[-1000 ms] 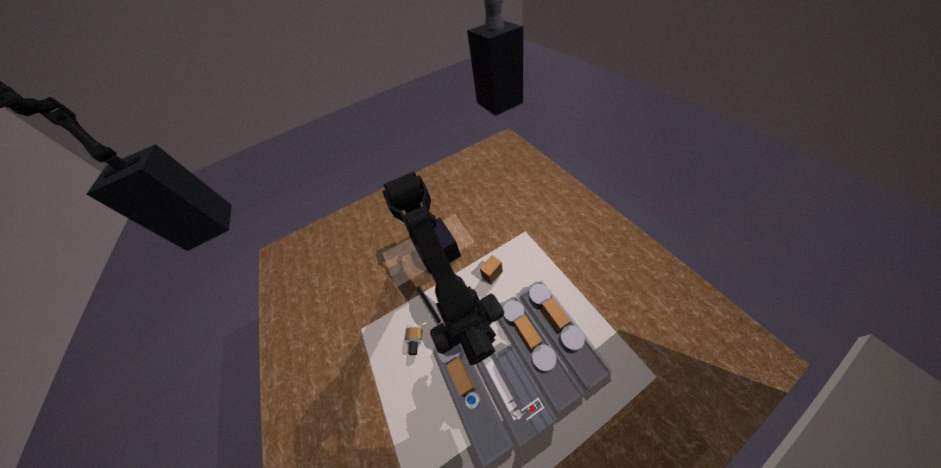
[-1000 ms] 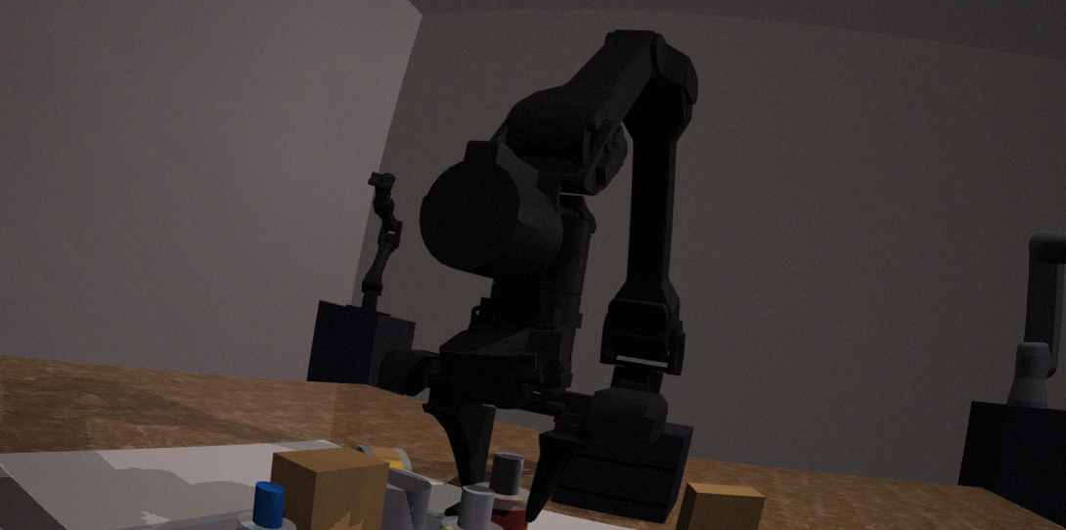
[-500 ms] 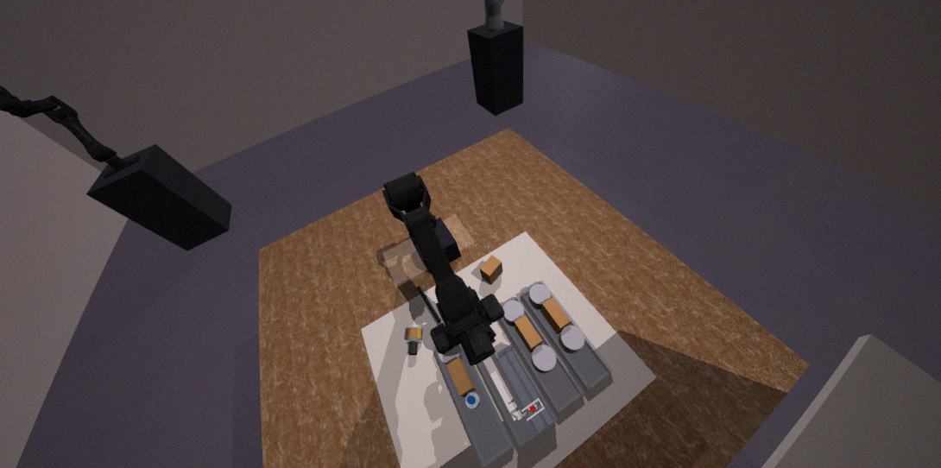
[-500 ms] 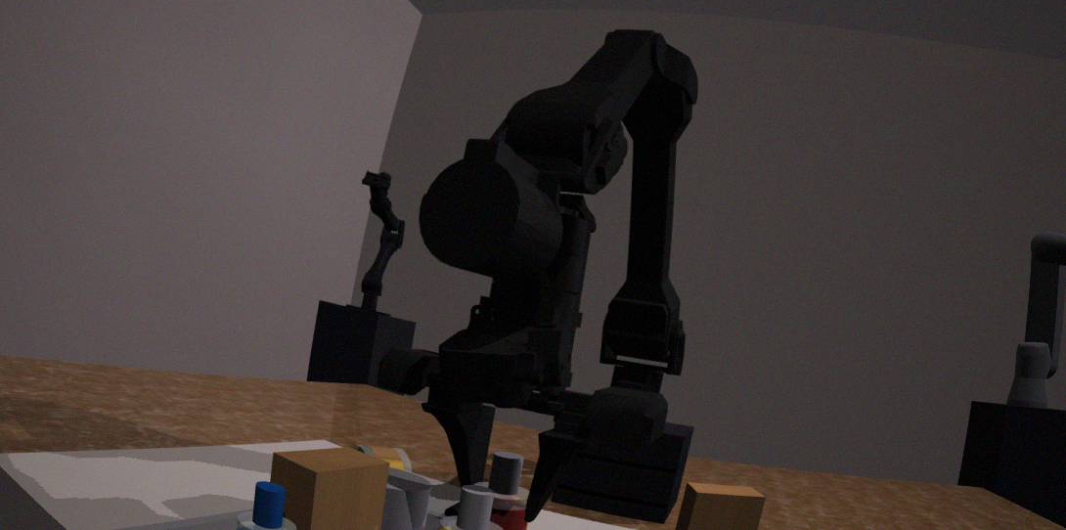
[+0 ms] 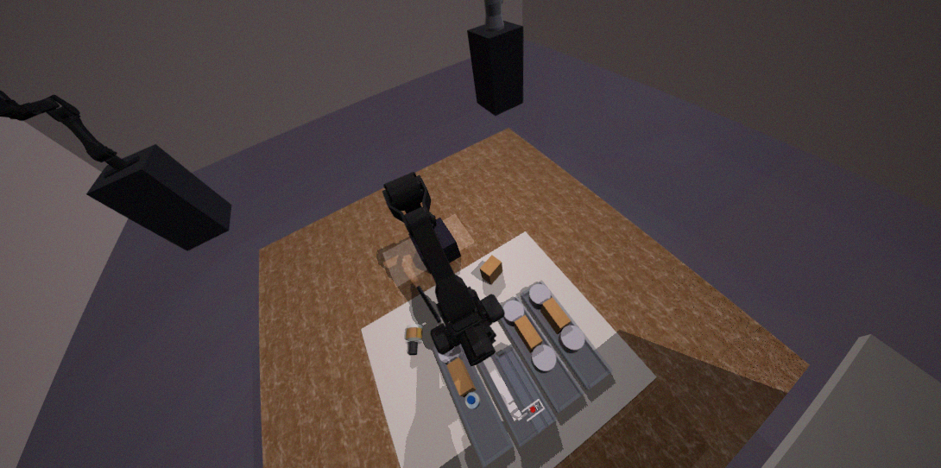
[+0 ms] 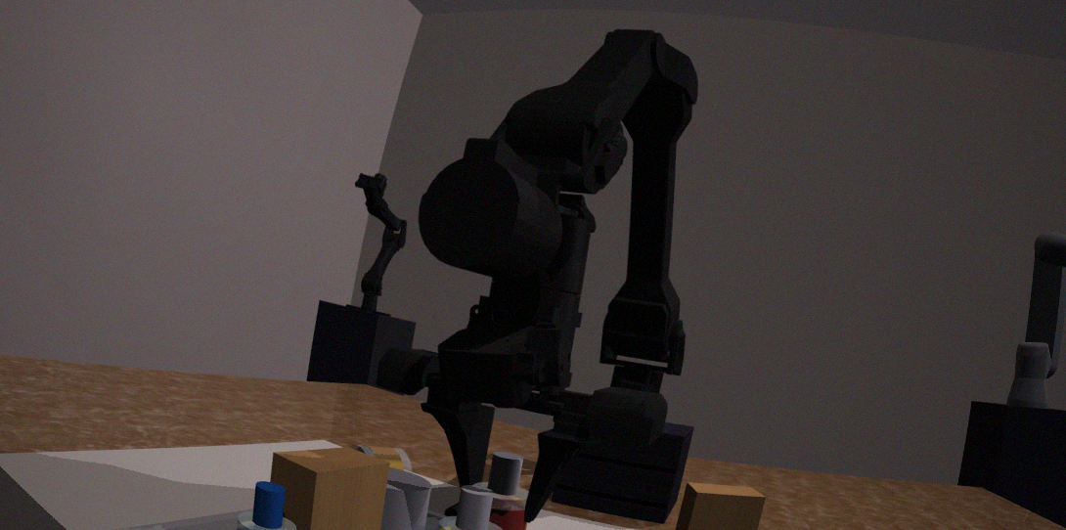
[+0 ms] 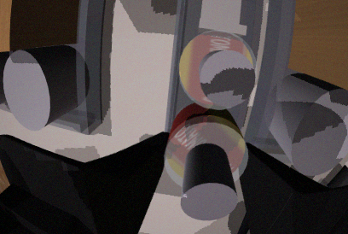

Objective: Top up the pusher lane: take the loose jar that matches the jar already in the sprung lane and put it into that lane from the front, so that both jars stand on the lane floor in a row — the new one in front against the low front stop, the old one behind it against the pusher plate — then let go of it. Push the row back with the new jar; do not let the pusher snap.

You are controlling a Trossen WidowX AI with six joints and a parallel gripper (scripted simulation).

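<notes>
One folded arm [image 6: 581, 175] points its pincer [image 6: 498, 473] down, seemingly clamped on a grey-capped jar [image 7: 206, 168].
</notes>
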